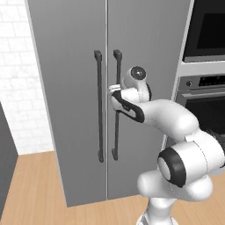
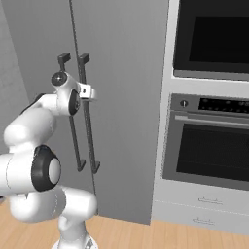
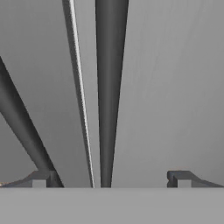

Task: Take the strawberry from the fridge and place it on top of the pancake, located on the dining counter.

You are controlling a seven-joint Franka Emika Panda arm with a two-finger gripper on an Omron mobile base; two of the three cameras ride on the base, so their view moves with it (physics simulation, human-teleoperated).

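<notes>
Strawberry: not to be seen; judged to sit behind the shut doors, so place unknown.
Fridge [image 1: 70, 110]: tall, flat-fronted, matt grey, both doors closed, thin seam down the middle, dead ahead of the jaws.
Right handle [image 3: 109, 87]: long dark round bar, smooth, standing off the door on short brackets; lies between the fingertips, a little nearer the left one in the hand view; also at [image 1: 116, 132] and [image 2: 88, 126].
Left handle [image 1: 99, 110]: same dark bar, just outside the jaws on the far side of the seam; crosses the hand view slantwise at [image 3: 22, 127].
Jaws [image 3: 109, 179]: spread as wide as can be, holding nothing, straddling the right handle without touching it.
Step in hand: gripping the right handle to swing the door open.
Doing it well: push in until the bar sits deep between the fingertips, centre it, close firmly, then pull along the door's arc, not straight back; a smooth round bar may slip in a shallow pinch.
Oven [image 2: 209, 141]: glossy black glass fronts in pale trim, off to the right of the jaws; well apart.
Floor [image 1: 35, 184]: light wood planks, below.
</notes>
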